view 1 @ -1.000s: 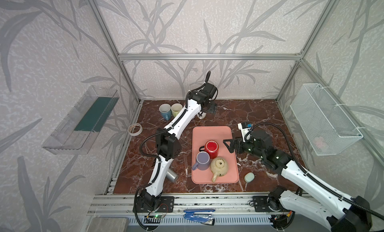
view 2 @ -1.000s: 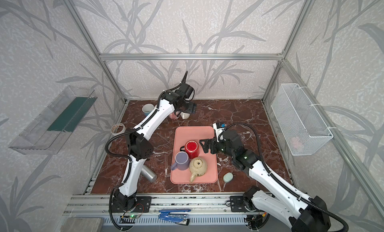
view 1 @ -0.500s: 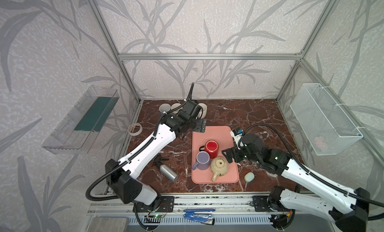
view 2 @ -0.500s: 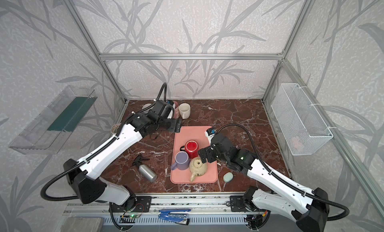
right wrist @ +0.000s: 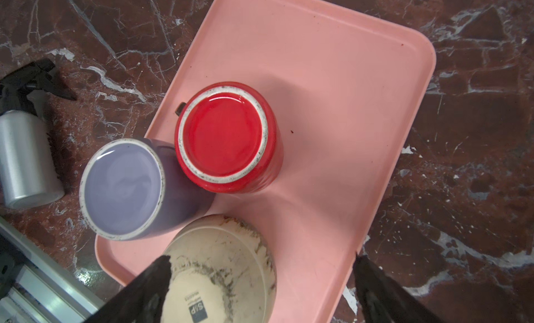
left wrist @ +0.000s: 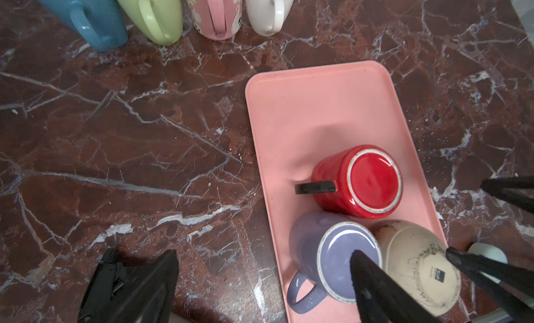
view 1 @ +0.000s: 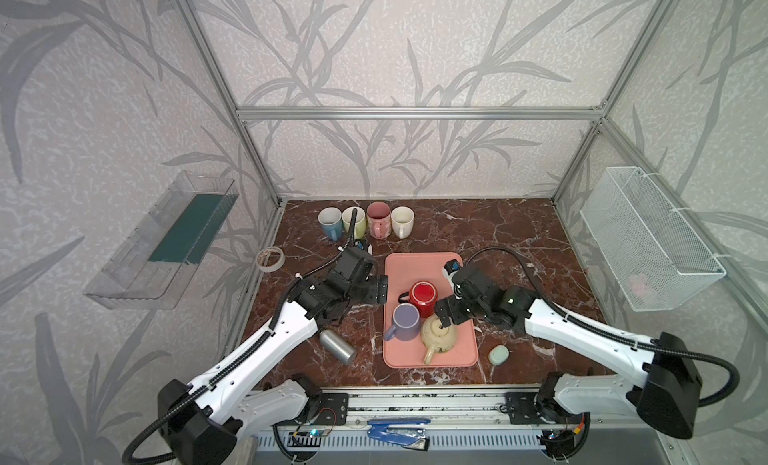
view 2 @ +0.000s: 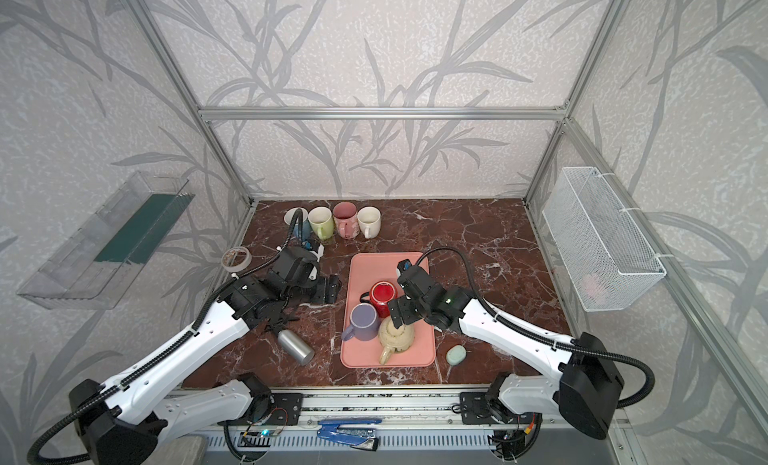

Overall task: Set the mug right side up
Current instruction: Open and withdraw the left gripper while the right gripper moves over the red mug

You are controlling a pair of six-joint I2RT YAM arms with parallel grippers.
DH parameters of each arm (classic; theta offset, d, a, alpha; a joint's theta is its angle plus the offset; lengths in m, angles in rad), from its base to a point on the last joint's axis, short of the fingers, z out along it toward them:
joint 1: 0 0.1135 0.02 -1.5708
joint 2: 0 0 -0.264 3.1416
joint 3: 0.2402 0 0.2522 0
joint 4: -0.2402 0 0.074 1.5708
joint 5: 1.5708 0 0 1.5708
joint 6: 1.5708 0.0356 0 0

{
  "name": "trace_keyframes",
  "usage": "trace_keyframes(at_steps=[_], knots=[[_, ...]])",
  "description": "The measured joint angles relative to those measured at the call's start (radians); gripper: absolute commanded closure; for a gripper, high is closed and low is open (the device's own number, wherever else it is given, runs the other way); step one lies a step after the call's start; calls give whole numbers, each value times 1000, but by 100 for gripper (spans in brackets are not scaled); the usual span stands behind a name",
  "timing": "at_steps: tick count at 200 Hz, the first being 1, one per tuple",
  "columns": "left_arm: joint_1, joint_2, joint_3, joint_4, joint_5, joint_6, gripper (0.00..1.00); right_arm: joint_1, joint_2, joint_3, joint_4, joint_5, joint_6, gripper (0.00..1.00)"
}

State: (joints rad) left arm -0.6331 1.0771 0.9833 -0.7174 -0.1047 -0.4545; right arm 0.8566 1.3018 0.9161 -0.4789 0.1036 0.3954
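Right end effector [right wrist: 263,262]: jaws spread wide, holding nothing, one finger on either side of the cream mug [right wrist: 219,278]. The mug stands upside down directly beneath it on the pink tray [right wrist: 332,76]. Contact cannot be told. Just past the fingertips the red mug [right wrist: 222,133] and purple mug [right wrist: 124,185] also stand base-up, touching each other.

The right wrist view shows the printed stamp on the cream base and the black trigger head of the spray bottle [right wrist: 23,159] lying on the worktop [view 1: 498,242]. Only the top views show both arms at once. There the left end effector [view 1: 380,290] has its jaws spread and empty, with the tray's edge just in front of it. The left wrist view shows the handles of the row of four mugs [left wrist: 216,15], upright and far ahead of that end effector.

A second ago the left end effector was up at that row and has since pulled back to the tray. The right one was beside the red mug and has since moved over the cream mug.
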Motion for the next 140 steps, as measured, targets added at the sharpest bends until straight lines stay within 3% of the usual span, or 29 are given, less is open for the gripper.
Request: trace_keyframes(at_steps=[140], knots=[[0,-60,-19,-24,0,-6,9,0,241,68,107,-10,18,5]])
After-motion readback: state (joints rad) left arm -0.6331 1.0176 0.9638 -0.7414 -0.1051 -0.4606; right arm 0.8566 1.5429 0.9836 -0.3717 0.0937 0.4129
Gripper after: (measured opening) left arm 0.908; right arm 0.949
